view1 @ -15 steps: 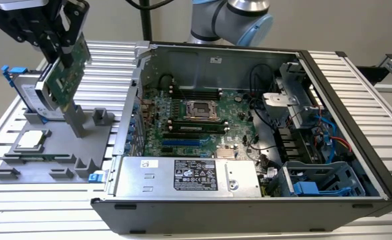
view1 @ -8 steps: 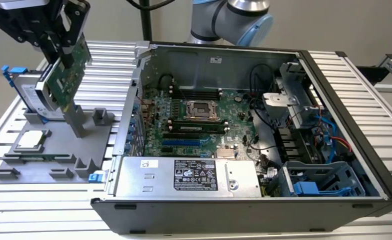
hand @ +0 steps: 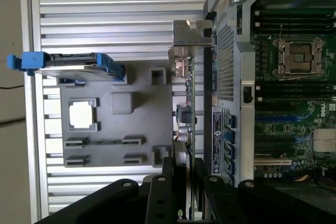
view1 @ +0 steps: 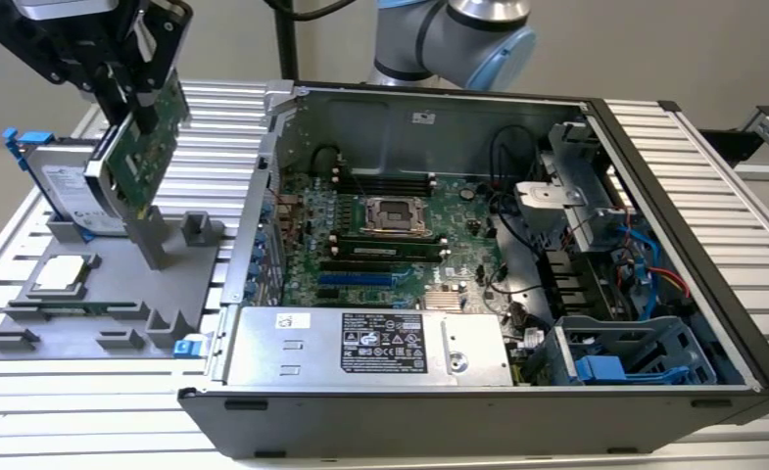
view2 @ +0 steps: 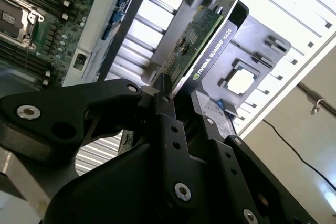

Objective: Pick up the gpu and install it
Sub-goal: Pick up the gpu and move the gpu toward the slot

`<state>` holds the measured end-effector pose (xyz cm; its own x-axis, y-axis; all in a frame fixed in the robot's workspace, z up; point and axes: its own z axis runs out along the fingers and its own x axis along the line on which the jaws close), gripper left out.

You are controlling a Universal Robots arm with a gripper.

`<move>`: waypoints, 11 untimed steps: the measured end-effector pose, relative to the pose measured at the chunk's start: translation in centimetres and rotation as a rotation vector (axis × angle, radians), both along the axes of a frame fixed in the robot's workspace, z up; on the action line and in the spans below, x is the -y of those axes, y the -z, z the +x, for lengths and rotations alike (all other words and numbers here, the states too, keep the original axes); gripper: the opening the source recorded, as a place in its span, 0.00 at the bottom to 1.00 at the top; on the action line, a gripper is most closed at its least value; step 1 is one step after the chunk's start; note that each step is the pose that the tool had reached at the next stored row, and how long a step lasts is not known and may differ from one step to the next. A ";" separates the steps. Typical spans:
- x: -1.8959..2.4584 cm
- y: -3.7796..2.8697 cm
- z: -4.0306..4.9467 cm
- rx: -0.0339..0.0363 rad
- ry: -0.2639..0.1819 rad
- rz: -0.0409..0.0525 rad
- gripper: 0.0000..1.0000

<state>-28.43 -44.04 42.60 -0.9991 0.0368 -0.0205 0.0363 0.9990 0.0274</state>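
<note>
Jaws clamped on one gpu [view1: 145, 152] over one grey tray [view1: 110, 284]; one hard drive [view1: 60, 191] beside.

the exterior view's top edge cuts off the upper end effector [view1: 132, 96]; the gpu [view1: 146, 157] hides part of the hard drive [view1: 60, 188] behind it.

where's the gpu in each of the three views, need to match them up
exterior view: gpu at the exterior view's upper left, held by the gripper over the grey tray
second wrist view: gpu edge-on, sticking out of the gripper, grey tray behind it
first wrist view: gpu edge-on between the grey tray and the computer case
shared landmark: the silver chip lying in the grey tray
</note>
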 end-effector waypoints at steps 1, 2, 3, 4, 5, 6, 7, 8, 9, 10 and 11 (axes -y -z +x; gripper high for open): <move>0.00 0.00 0.15 0.0000 0.000 0.0000 0.00; 0.00 0.00 0.31 0.0000 0.000 -0.0001 0.00; 0.00 0.00 0.46 0.0000 0.000 0.0000 0.00; 0.00 0.00 0.63 -0.0001 0.000 -0.0001 0.00; 0.00 0.00 0.81 0.0000 0.000 0.0000 0.00; -0.01 0.00 0.99 0.0000 0.000 0.0000 0.00; -0.01 0.00 1.17 -0.0001 0.000 -0.0001 0.00; -0.01 0.00 1.36 0.0000 0.000 0.0000 0.00; -0.01 0.00 1.53 0.0000 0.000 0.0000 0.00; -0.01 0.00 1.70 0.0000 0.000 0.0000 0.00; -0.01 0.00 1.88 0.0000 0.000 0.0000 0.00</move>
<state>-26.55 -44.03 42.60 -0.9991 0.0367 -0.0205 0.0362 0.9990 0.0274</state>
